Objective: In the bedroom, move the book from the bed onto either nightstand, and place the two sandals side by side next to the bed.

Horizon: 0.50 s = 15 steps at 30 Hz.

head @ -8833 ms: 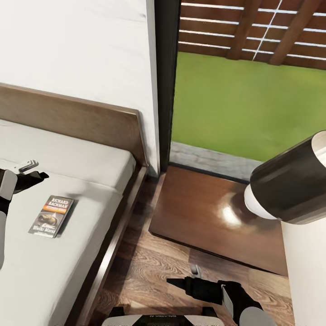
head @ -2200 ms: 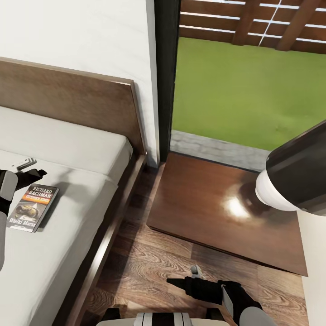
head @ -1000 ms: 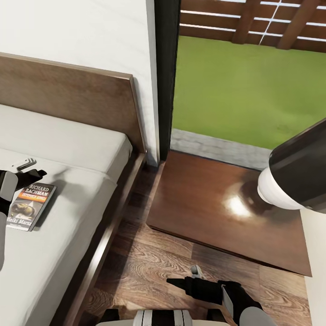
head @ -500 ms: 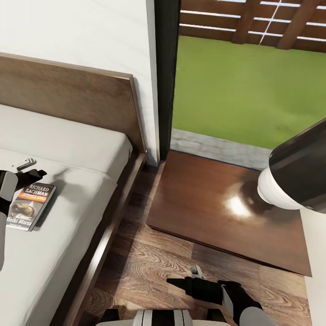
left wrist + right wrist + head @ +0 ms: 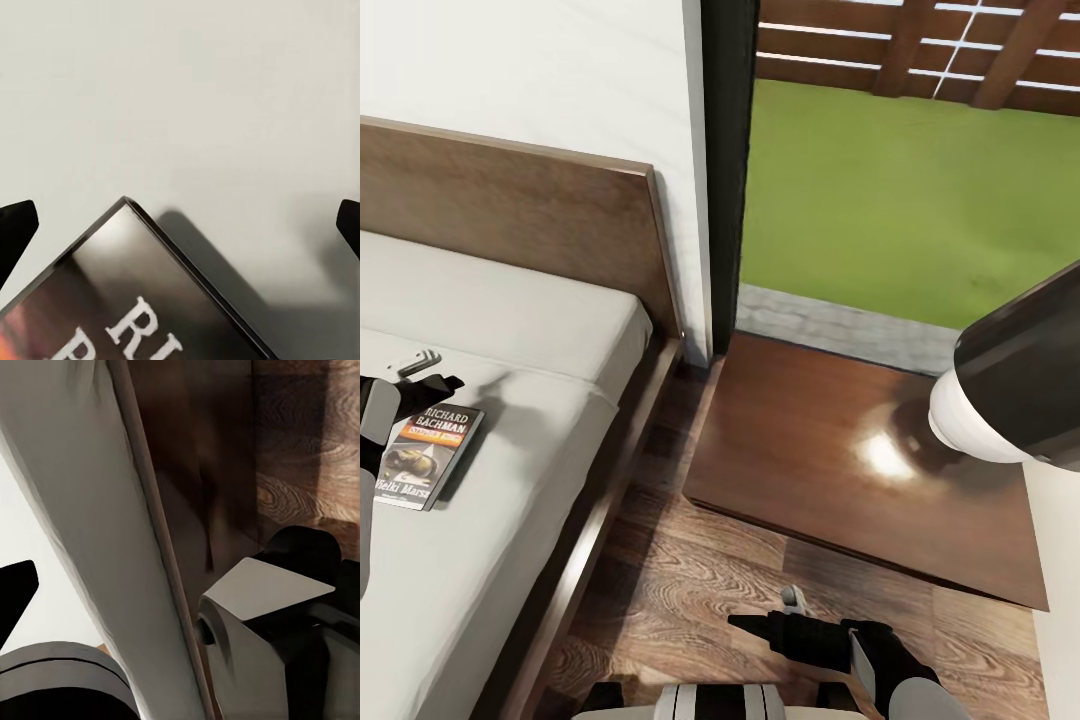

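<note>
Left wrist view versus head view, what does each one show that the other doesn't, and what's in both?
Left wrist alone: a close look at one corner of the book, its shadow on the sheet, and the two dark fingertips spread wide on either side of it, not touching.

Head alone: the headboard, the nightstand with its lamp, the wood floor, the window onto the lawn, and the right gripper low over the floor.

Both: the book lying flat on the pale mattress, and the left gripper next to it.

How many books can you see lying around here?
1. The book lies flat on the bed, near its headboard end, just under the left gripper. Others could lie beyond the picture's edge.
</note>
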Motion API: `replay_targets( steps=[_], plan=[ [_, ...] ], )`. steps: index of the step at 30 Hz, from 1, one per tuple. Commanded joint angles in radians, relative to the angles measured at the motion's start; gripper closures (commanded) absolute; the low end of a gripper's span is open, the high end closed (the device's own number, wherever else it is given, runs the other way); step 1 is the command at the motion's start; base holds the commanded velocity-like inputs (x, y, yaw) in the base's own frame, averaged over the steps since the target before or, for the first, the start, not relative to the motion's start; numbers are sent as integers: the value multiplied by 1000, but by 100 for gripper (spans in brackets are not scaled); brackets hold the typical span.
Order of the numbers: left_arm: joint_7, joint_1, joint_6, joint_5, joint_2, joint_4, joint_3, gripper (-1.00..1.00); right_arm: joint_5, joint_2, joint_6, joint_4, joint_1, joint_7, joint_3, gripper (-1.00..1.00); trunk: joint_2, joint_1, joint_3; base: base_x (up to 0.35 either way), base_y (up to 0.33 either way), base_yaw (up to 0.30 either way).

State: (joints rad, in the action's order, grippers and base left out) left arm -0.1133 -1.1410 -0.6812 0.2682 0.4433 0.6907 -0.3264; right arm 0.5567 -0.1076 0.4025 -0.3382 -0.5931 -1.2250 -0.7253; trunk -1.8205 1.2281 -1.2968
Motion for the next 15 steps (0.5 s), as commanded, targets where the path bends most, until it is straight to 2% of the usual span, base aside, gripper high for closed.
replay_targets(
  steps=[1, 5, 10, 15],
  plan=[
    [-8, 0, -4, 11, 0, 1, 0, -100, 8, -1, 10, -2, -1, -5, -8, -100, 0, 0, -1, 0, 0, 0],
    [-8, 0, -4, 11, 0, -2, 0, -100, 8, -1, 10, -2, -1, -5, -8, -100, 0, 0, 0, 0, 0, -25],
    [-8, 0, 4, 10, 1, -28, -2, -100, 8, -1, 10, -2, -1, -5, -8, -100, 0, 0, 1, 0, 0, -125],
    [-8, 0, 9, 10, 1, -32, -2, -100, 8, -1, 10, -2, -1, -5, -8, -100, 0, 0, 1, 0, 0, -22]
  ],
)
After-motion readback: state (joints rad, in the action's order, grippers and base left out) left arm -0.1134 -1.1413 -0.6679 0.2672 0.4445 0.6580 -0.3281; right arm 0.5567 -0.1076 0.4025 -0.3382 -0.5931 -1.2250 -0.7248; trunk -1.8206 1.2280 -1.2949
